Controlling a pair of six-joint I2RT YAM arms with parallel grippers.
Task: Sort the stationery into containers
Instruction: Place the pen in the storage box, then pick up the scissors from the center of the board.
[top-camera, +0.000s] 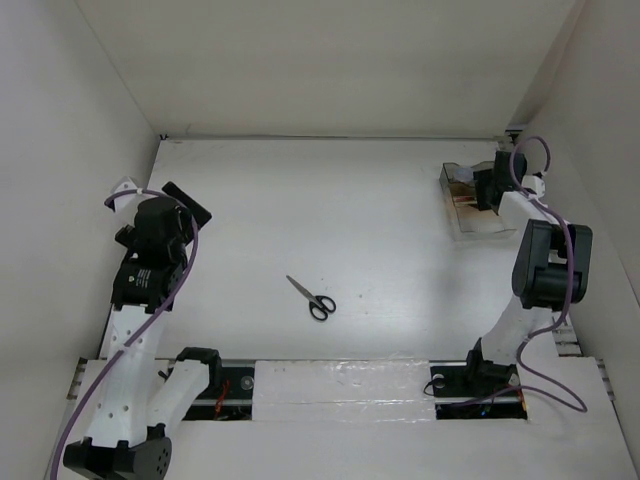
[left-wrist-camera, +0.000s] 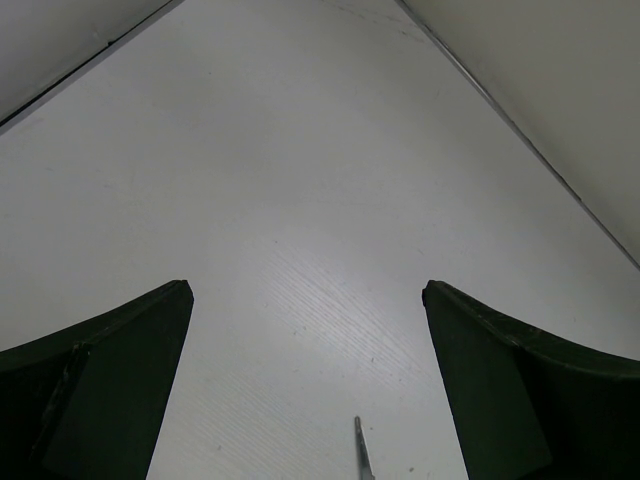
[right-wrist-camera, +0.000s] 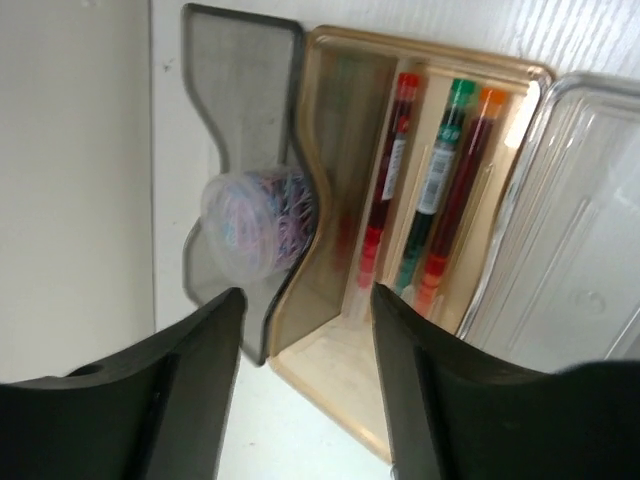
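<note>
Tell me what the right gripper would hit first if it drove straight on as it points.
Probably the organiser: the open right gripper aims at its tan compartment, between the wavy divider and the red pen. Nothing shows in between, though depth is unclear.

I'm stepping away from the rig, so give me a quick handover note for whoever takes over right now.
Left gripper: open, empty, over bare table near the scissors.
Right gripper: open, empty, above the organiser at the far right.
Done: three pens and a round tub of what look like coloured clips lie in the organiser.
Left: the scissors, lying mid-table.
</note>
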